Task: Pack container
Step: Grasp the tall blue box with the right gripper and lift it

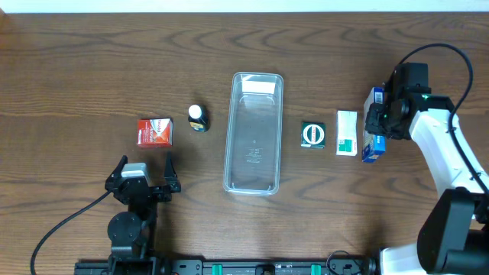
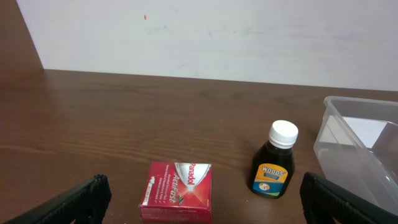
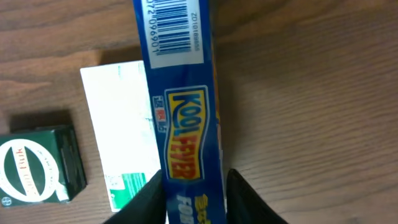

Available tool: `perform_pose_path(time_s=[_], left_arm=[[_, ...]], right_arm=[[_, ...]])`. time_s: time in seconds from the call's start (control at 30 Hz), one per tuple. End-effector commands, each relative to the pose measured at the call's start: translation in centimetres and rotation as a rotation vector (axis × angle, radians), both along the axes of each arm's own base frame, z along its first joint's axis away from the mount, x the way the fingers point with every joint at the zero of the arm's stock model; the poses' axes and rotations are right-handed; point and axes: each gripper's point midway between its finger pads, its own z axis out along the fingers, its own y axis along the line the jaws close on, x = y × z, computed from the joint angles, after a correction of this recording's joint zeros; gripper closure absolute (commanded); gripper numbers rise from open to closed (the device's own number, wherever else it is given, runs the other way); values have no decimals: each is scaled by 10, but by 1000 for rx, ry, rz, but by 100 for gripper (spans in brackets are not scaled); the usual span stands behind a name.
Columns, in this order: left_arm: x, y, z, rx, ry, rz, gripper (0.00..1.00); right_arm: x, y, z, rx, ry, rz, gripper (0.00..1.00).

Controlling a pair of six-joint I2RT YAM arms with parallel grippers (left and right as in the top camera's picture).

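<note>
Right wrist: right fingers [image 3: 146,202] pinch slim blue cardboard box [image 3: 183,93]; left fingers [image 2: 74,202] spread wide.

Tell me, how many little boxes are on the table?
4. Red Panadol box left of the container; dark green box, white-and-green box and blue Kool Fever box in a row on its right, the last held by the right gripper. None seem hidden.
</note>
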Motion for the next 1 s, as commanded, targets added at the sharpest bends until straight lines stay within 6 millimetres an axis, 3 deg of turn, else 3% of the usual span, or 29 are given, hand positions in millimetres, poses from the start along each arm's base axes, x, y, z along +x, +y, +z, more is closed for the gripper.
perform_pose_path(time_s=[0.0,0.17,0.27,0.37,0.5,0.63,0.8,0.97], left_arm=[[0,2,-19,8,48,9,2],[0,2,-19,8,48,9,2],[0,2,-19,8,48,9,2],[0,2,-19,8,48,9,2],[0,2,-19,8,48,9,2],[0,2,-19,8,48,9,2],[0,2,-19,8,48,9,2],[0,2,-19,8,48,9,2]], right_arm=[[2,-5,-3,-5,5,-28,75],[7,-6,0,-7,-17,-27,96],[15,-4,19,1,-67,-22,98],[29,13,60,70,-171,20,98],[40,65,135,260,-367,145,99],[35,116,187,400,-499,206,99],[23,185,196,506,-486,272,99],[22,230,166,477,-414,195,99]])
